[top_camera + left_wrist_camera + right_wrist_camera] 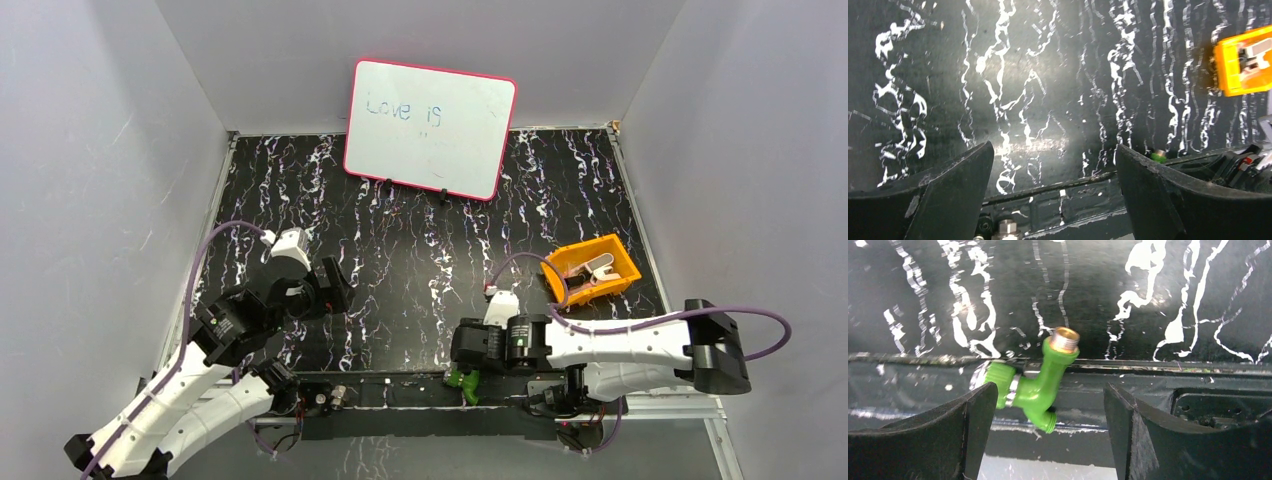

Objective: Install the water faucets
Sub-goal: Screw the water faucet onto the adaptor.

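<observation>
Green tap (1040,390) under spread right jaws; left jaws spread; orange tray (612,284) apart, rt.

On your black marbled table (420,250), a pink-framed whiteboard (430,128) reading "Love is" stands at the back; an orange tray (578,247) holds metal pieces (598,268).

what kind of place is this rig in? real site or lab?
Most likely a lab robot test cell, not a real plumbing site: plain white walls box in a black marbled tabletop, a whiteboard is propped at the back, and an orange parts bin sits to the right.
</observation>
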Tool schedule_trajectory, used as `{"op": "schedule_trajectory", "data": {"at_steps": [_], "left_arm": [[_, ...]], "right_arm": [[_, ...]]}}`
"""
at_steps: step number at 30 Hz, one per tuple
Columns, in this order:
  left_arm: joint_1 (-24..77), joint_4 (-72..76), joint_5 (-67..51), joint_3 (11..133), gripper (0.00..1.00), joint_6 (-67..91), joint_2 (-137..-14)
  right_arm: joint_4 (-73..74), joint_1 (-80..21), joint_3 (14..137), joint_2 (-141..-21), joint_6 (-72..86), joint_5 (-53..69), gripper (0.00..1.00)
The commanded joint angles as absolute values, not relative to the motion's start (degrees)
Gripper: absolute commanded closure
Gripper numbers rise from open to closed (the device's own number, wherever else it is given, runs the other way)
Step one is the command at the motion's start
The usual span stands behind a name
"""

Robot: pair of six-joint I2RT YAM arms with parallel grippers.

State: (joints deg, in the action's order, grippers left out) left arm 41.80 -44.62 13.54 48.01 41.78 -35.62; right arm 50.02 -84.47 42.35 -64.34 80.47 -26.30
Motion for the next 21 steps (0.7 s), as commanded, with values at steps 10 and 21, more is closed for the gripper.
{"op": "schedule_trajectory", "data": {"at_steps": [10, 21], "left_arm": [[41.9, -52.5, 14.4, 45.0, 0.1, 47.8, -38.9], [42.0, -56.6, 12.9, 41.8, 0.12, 53.5, -40.8]], "right_arm": [[44.3, -84.8, 36.5, -66.0, 96.2, -31.1, 0.29], [39.2, -83.6, 33.5, -71.2, 93.9, -29.0, 0.39]]}}
